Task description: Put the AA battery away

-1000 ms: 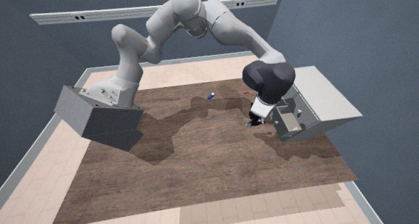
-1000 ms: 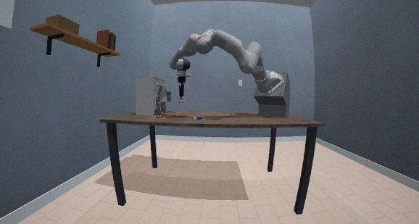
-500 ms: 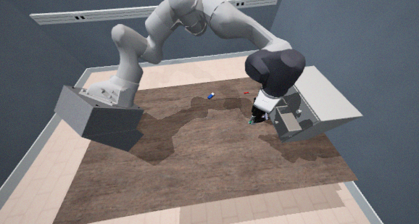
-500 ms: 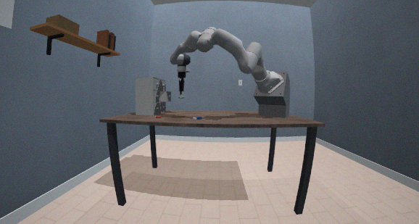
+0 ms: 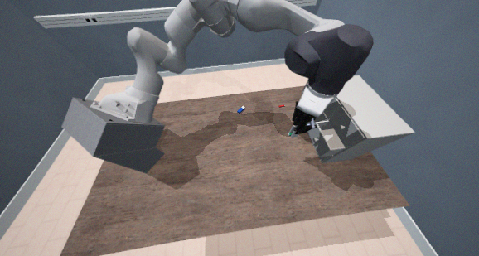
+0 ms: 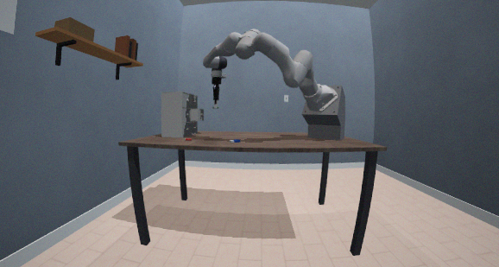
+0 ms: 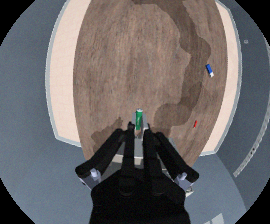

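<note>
The hand (image 7: 138, 131) is pinched nearly shut on the battery (image 7: 139, 119), a little green cell with a pale tip that sticks out past the fingertips in the wrist view. From the top camera you can just make out the green end of it (image 5: 291, 132) poking out below the dark fingers (image 5: 301, 120).

In the side view the hand (image 6: 215, 102) hangs pointing straight down, well above the surface (image 6: 276, 146), with the battery (image 6: 215, 107) a pale speck at its tip. It's just beside the chest (image 6: 173, 114), on the drawer-front side, at roughly the height of the middle of the chest.

The chest is a grey box standing upright near one end of the surface. One drawer (image 6: 197, 113) sticks out from its front, toward the hand. From above, that open drawer (image 5: 334, 137) shows as a tray with walls, and the hand is right at its outer edge. Can't tell for sure from these angles whether the battery is over the drawer opening or just short of it.

Other stuff on the surface: a small blue thing (image 5: 241, 108) with a white end, and a tiny red thing (image 5: 282, 106) nearer the chest. Both lie apart from the hand. The arm's grey base (image 5: 108, 135) sits at the far end of the surface from the chest.
</note>
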`<state>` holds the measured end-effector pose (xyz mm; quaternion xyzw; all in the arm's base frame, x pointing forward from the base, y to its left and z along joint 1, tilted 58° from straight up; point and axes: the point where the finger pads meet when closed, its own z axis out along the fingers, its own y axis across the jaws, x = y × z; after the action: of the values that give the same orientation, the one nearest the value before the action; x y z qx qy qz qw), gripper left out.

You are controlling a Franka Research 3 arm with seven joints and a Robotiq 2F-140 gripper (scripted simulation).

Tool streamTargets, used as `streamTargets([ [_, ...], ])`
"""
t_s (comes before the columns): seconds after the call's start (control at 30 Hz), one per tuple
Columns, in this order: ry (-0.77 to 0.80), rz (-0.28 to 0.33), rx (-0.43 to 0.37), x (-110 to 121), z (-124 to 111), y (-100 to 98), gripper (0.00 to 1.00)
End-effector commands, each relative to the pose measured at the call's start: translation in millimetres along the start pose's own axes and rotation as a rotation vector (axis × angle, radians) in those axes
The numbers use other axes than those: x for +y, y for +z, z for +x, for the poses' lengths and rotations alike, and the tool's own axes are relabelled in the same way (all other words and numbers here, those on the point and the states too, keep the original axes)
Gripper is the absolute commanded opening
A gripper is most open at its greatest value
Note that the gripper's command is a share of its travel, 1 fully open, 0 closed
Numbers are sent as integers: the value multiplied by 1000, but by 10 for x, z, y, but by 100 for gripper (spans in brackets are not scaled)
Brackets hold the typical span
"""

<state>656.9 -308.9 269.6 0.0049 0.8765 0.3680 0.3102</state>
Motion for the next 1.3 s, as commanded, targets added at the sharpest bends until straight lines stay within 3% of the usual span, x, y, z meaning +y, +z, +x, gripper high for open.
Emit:
streamTargets([
  [0.0,9,-13,11,44,28,-116,15],
  [0.3,9,-13,11,42,26,-258,15],
  [0.97,9,-13,-6,43,28,-265,15],
  [1.27,10,-13,-74,43,43,-256,15],
])
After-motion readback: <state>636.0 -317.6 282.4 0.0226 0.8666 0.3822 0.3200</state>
